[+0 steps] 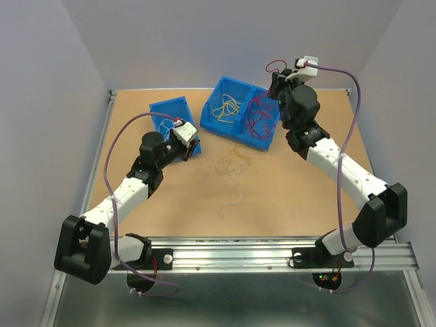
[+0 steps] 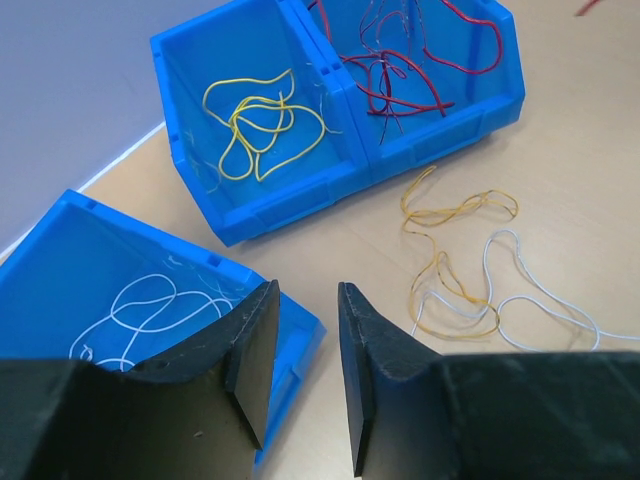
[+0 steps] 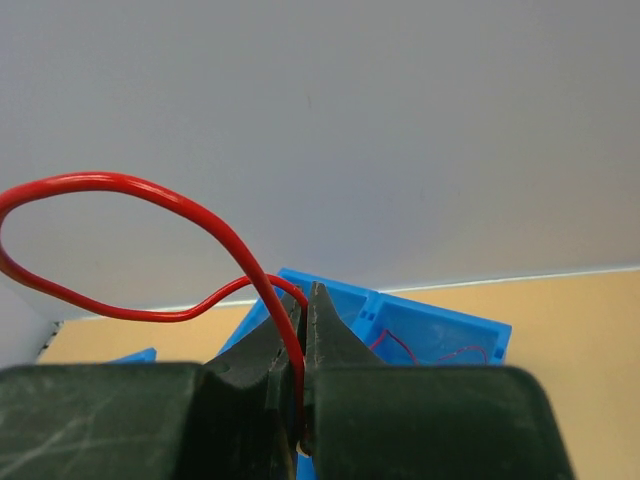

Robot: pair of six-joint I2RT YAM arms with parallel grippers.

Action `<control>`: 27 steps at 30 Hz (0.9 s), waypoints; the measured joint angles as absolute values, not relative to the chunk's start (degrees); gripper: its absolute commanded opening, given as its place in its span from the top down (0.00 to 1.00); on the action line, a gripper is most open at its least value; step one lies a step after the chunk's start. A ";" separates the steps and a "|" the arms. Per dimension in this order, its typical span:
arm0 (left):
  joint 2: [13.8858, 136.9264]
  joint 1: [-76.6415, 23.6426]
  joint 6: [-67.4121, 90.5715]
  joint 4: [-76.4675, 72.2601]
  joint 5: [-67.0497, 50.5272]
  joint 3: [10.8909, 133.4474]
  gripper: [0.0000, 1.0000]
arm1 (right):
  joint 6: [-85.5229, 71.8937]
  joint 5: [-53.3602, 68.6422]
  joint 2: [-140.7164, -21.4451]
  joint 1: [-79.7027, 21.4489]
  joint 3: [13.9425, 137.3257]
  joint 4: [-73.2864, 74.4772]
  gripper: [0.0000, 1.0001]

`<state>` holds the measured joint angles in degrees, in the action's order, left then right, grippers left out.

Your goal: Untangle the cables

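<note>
A tangle of yellow and white cables [image 1: 233, 167] lies on the table's middle; it also shows in the left wrist view [image 2: 470, 265]. My right gripper [image 1: 279, 76] is shut on a red cable [image 3: 120, 190] and holds it raised above the double blue bin [image 1: 242, 111], whose right half holds red cables [image 2: 410, 80] and left half yellow cables [image 2: 262, 125]. My left gripper [image 2: 305, 300] is open and empty, at the right corner of the single blue bin [image 2: 60, 250] holding white cables [image 2: 150, 315].
The single blue bin [image 1: 172, 126] stands at the back left, the double bin beside it at the back centre. A metal rail [image 1: 272, 252] runs along the near edge. Grey walls close in the sides and back.
</note>
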<state>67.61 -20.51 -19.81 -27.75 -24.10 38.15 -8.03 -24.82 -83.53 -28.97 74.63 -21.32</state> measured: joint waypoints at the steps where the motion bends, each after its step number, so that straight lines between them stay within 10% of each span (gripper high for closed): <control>1: 67.61 -20.51 -19.81 -27.75 -24.05 38.15 0.59 | -8.51 -24.58 -83.99 -28.60 75.18 -21.28 0.99; 27: 67.61 -20.49 -19.86 -28.03 -23.92 38.11 0.59 | -15.99 -22.65 -88.03 -20.91 77.21 -19.97 0.99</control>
<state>67.61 -20.49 -19.86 -28.03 -23.92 38.11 -15.99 -22.65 -88.03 -20.91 77.21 -19.97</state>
